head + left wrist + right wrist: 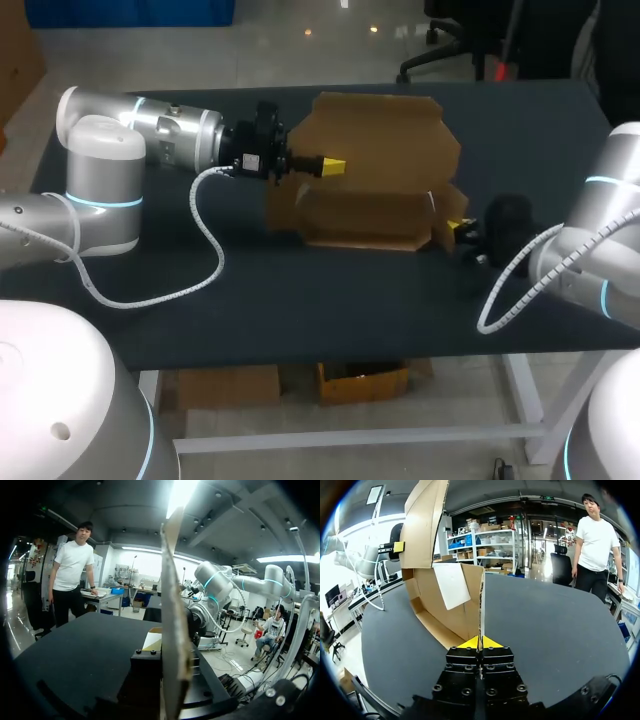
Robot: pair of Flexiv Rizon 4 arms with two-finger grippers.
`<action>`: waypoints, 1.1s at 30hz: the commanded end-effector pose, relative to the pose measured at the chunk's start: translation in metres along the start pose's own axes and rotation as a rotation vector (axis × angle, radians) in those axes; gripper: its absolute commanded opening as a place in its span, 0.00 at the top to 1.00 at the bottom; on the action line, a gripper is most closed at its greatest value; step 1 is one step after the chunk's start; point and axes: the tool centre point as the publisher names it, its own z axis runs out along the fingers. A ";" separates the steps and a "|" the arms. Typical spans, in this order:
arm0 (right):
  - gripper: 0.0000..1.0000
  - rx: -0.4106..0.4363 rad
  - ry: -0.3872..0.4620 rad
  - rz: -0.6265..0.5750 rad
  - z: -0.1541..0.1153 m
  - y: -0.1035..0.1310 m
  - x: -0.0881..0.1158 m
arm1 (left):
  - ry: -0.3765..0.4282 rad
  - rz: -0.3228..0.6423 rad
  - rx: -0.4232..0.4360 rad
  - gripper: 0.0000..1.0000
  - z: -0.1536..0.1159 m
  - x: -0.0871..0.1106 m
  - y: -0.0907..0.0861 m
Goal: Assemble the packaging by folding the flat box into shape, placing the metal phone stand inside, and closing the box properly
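Note:
A brown cardboard box (pixel 375 150), partly folded, stands in the middle of the black table with one tall panel upright behind a lower trough. My left gripper (pixel 335 165) is shut on the left edge of the box's tall panel, which rises edge-on (pixel 172 610) from between its fingers (pixel 167 662). My right gripper (pixel 458 228) is shut on a thin flap at the box's right end (pixel 481 600), its yellow tips (pixel 480 643) pressed together on it. A white sheet (pixel 451 584) lies against the inner wall of the box. The left gripper's yellow tip (pixel 398 546) shows in front of the tall panel. No metal phone stand is in view.
The left arm's white coiled cable (pixel 205 245) loops over the table (pixel 300 320) in front of the box. The right arm's cable (pixel 510 295) hangs near the front right edge.

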 end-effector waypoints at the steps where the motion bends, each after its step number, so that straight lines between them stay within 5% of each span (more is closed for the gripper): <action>1: 1.00 0.002 -0.043 0.002 0.011 0.001 0.006 | 0.003 0.000 -0.001 1.00 0.002 -0.001 0.002; 19: 1.00 -0.020 -0.107 0.017 0.010 -0.001 0.014 | 0.003 0.000 -0.001 1.00 0.002 -0.001 0.002; 33: 1.00 0.022 -0.240 -0.017 0.008 0.004 0.024 | 0.003 0.000 -0.001 1.00 0.002 -0.001 0.002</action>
